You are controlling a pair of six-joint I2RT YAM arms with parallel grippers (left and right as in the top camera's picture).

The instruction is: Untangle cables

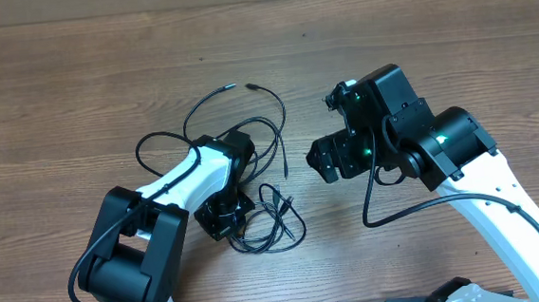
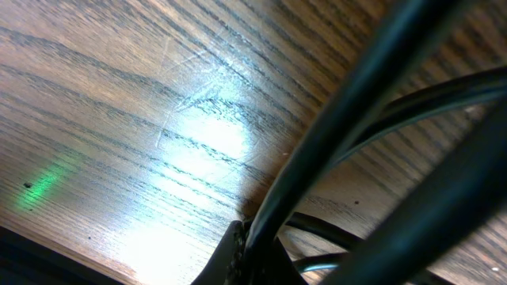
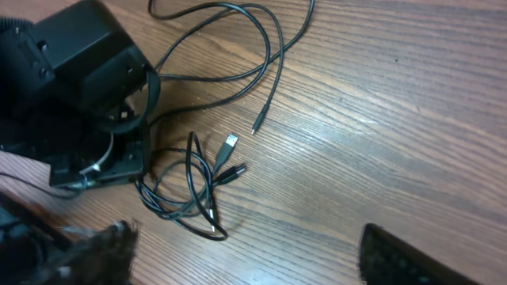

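My left tool (image 1: 224,214) is sitting closed, seemingly pinching the cables (image 3: 198,190) lying looped on the bench (image 1: 452,43). My right tool (image 3: 245,253) is hanging wide open and empty. They're looking light and limp, so I'm favouring a grip on the loops.

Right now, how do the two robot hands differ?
The left gripper is down among the cables with its jaws shut. The right gripper hovers over bare table beside them, with its jaws open. Whether the left gripper actually pinches a cord is unclear. Both are black two-finger claws.
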